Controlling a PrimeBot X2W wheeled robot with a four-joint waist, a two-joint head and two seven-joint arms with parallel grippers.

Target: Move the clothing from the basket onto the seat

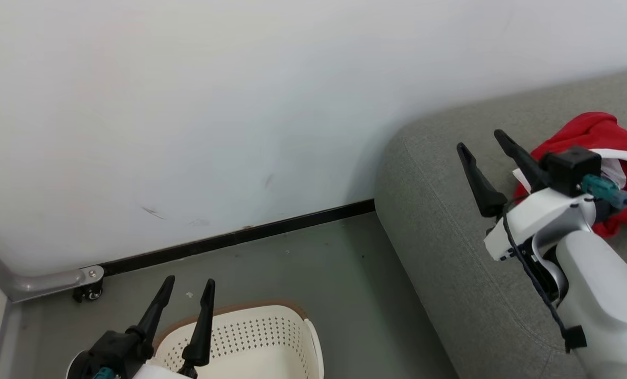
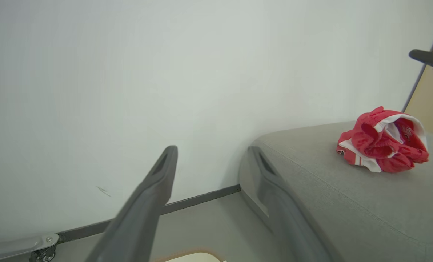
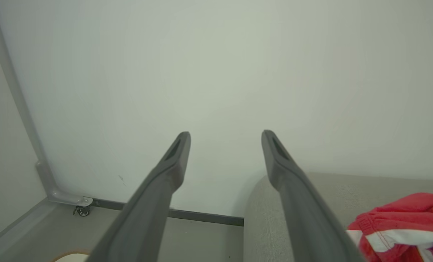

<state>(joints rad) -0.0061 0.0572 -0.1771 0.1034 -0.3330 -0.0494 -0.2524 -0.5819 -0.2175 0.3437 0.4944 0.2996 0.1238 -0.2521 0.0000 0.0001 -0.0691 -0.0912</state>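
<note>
Over the seat (image 1: 439,221), right jaws wide apart, empty.

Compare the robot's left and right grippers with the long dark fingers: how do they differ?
The left gripper hangs by the cream perforated plastic basket, while the right gripper is out over the grey woven-fabric sofa. The right gripper is close beside the crumpled red-and-white clothing; the left gripper is well away from it. Both are open, empty, and point towards the white wall.
</note>
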